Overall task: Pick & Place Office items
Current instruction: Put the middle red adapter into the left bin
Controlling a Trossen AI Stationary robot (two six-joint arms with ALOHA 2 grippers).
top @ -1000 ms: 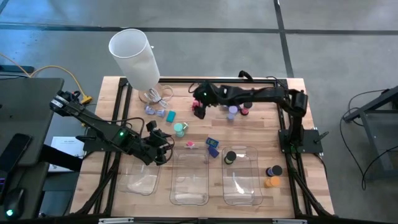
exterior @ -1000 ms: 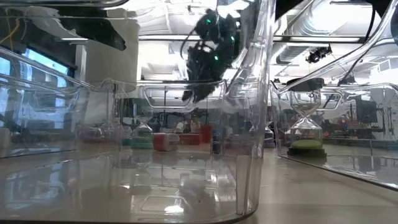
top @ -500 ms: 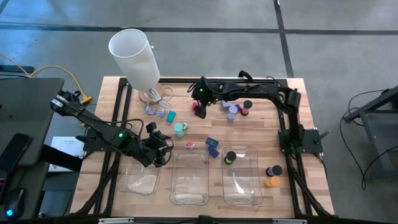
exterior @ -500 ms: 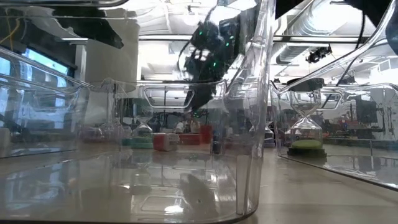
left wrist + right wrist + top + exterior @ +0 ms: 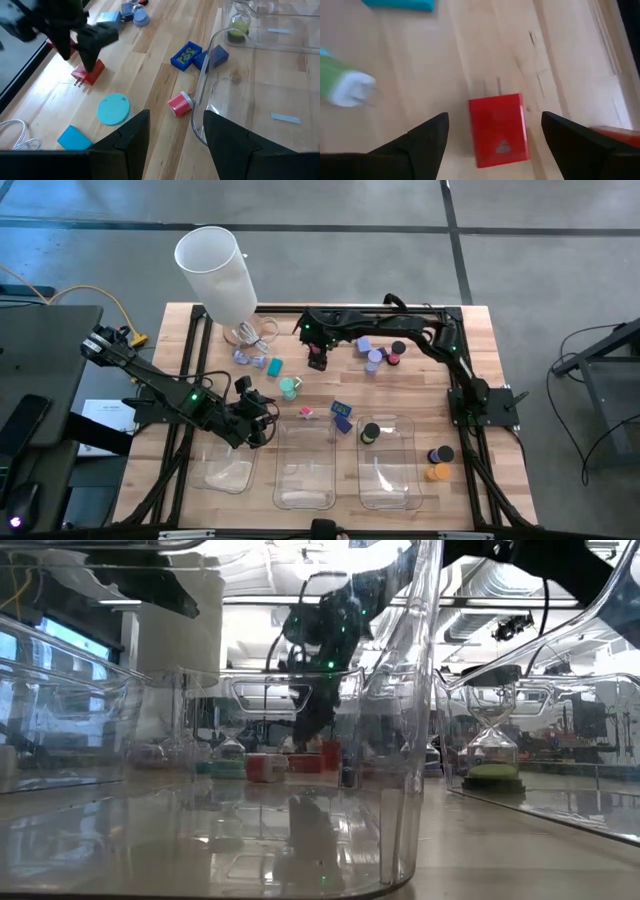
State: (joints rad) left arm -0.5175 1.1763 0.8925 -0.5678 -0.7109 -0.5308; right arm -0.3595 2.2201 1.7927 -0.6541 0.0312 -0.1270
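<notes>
**Right gripper spread above the red plug cube**

Across the wooden counter, going by size, the tall white cylinder leans at the far left corner, and three clear plastic trays sit in a row along the near edge. My right arm reaches across the far side, and my right gripper hangs spread wide and empty directly above a red plug cube, which lies flat on the wood between my two fingers, prongs pointing away from me, untouched. My left gripper waits just beside the leftmost tray, half spread, with nothing between its fingers.

Smaller things lie loose on the wood: a teal disc, a teal block, a blue block and a small pink-red cap just outside the middle tray's rim. One green sand timer sits inside the rightmost tray.
</notes>
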